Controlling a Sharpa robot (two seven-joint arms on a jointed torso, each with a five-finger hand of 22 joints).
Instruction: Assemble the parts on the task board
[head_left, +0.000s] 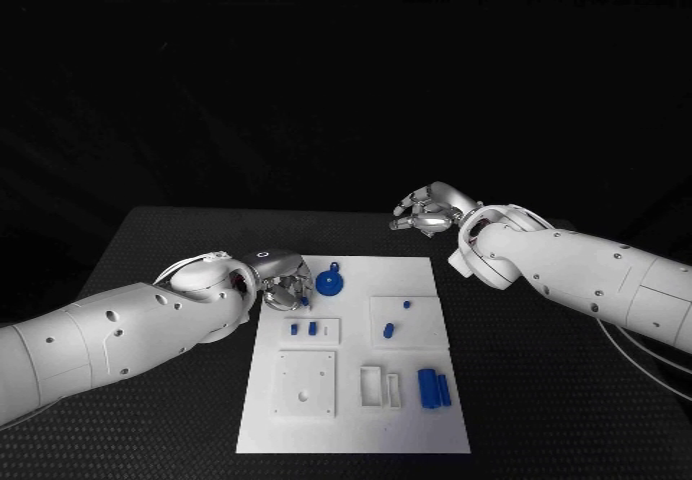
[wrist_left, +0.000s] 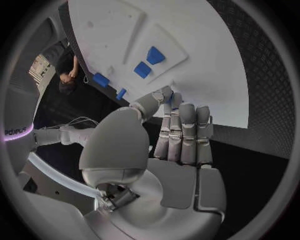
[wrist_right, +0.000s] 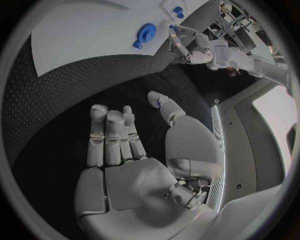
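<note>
just beyond the left hand (head_left: 283, 280) fingertips sits the blue round part (head_left: 330, 285); fingers closed on a small blue piece — approach slowly, straight.

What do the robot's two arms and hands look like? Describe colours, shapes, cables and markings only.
Both arms are smooth, rounded white shells dotted with small dark screw holes. The left hand and right hand are silver metal with segmented fingers. The right wrist view shows small blue accents on the hand. Thin pale cables trail beneath the right arm.
</note>
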